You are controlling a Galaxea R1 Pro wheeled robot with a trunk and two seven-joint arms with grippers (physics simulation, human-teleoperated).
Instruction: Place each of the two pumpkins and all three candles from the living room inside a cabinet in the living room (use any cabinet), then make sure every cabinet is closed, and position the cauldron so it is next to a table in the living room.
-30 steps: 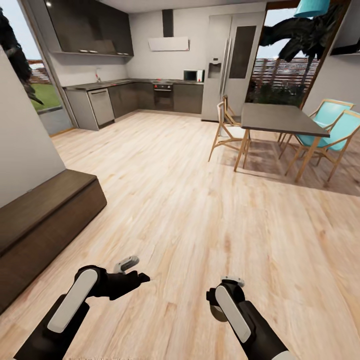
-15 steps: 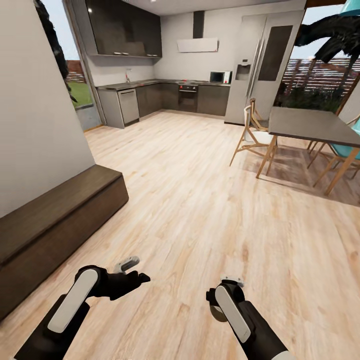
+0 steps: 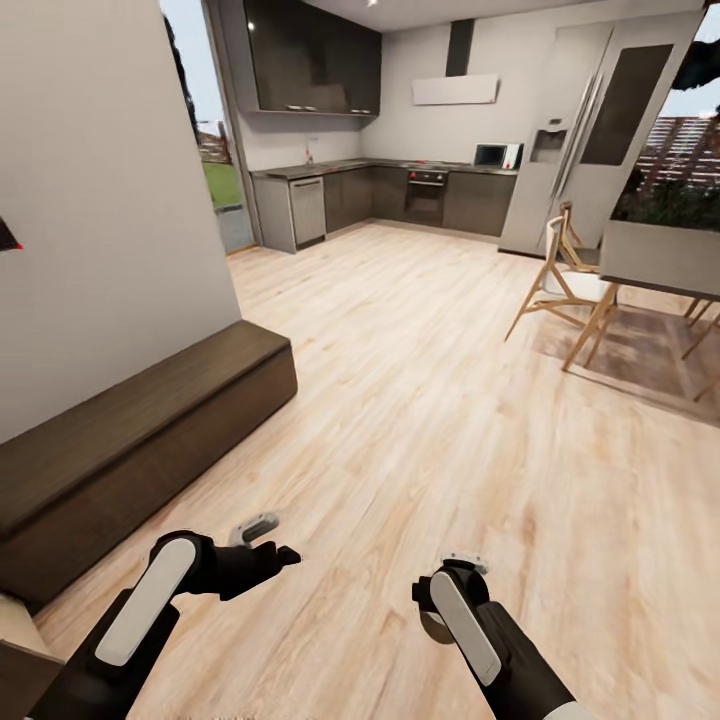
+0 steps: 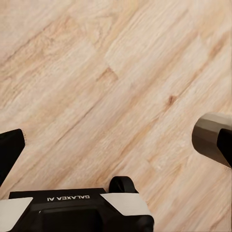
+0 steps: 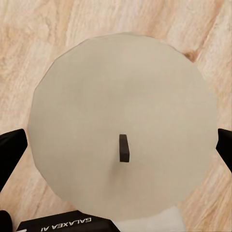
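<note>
In the right wrist view a beige candle [image 5: 121, 111] with a short dark wick sits between the two black fingers of my right gripper [image 5: 118, 152], which is shut on it. From the head view that gripper [image 3: 440, 612] hangs low over the wood floor at the lower right. My left gripper [image 3: 268, 545] is open at the lower left, with bare floorboards between its fingers [image 4: 9, 150]. The long low dark-brown cabinet [image 3: 150, 430] runs along the left wall, a drawer at its near end pulled open. Pumpkins, cauldron and the low table are out of view.
A pale wall [image 3: 100, 200] rises behind the cabinet. A dining table [image 3: 660, 255] with wooden chairs [image 3: 560, 280] stands at the right. The kitchen counters [image 3: 400, 190] and fridge [image 3: 600, 130] are at the back. A beige and dark edge [image 3: 15, 640] shows at the lower left corner.
The whole head view has swung left, bringing more of the cabinet and wall in and pushing the dining table to the right edge. Both arms keep their pose, the candle still held.
</note>
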